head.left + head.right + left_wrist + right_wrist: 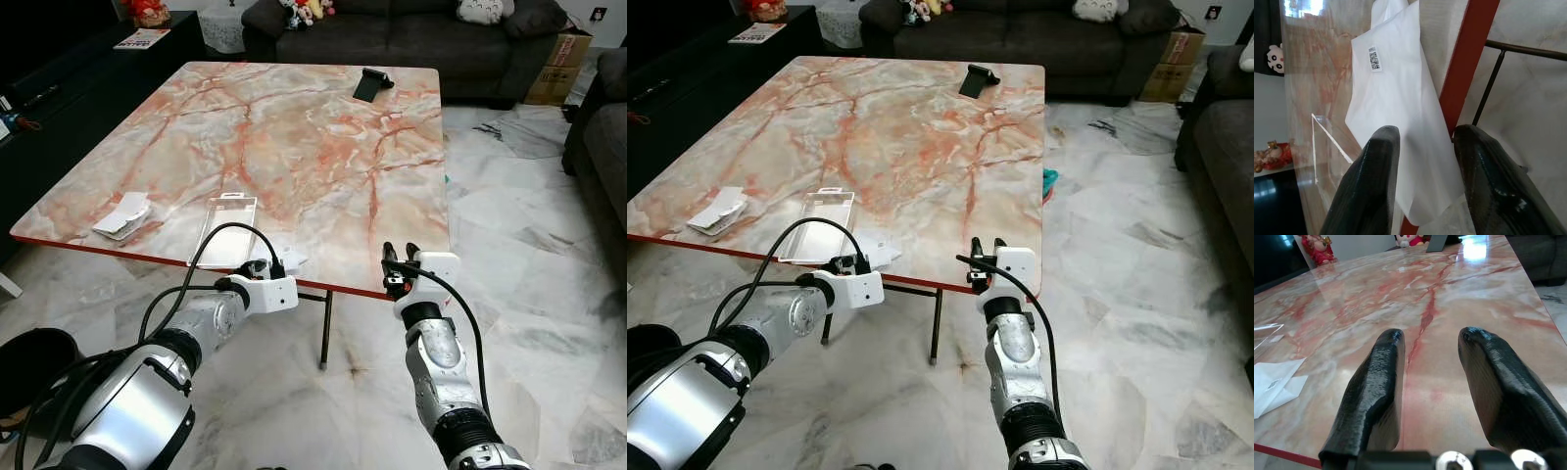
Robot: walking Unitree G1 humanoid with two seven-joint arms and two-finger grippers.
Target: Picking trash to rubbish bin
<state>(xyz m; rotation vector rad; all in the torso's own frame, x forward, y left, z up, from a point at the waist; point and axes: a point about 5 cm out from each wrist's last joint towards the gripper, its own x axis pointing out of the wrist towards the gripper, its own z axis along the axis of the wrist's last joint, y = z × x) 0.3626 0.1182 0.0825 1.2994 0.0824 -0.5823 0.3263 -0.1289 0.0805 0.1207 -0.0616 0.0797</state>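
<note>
My left gripper (1422, 147) angles down toward the near edge of the pink-veined marble table (294, 127), fingers parted around the overhanging corner of a flat white paper packet (1400, 98). My right gripper (400, 252) points upward at the same edge, further right, fingers spread and empty.

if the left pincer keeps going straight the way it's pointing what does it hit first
Most likely the white paper packet overhanging the red edge of the marble table. The left pincer is open, one finger over the packet. The clear plastic box lies beyond.
</note>
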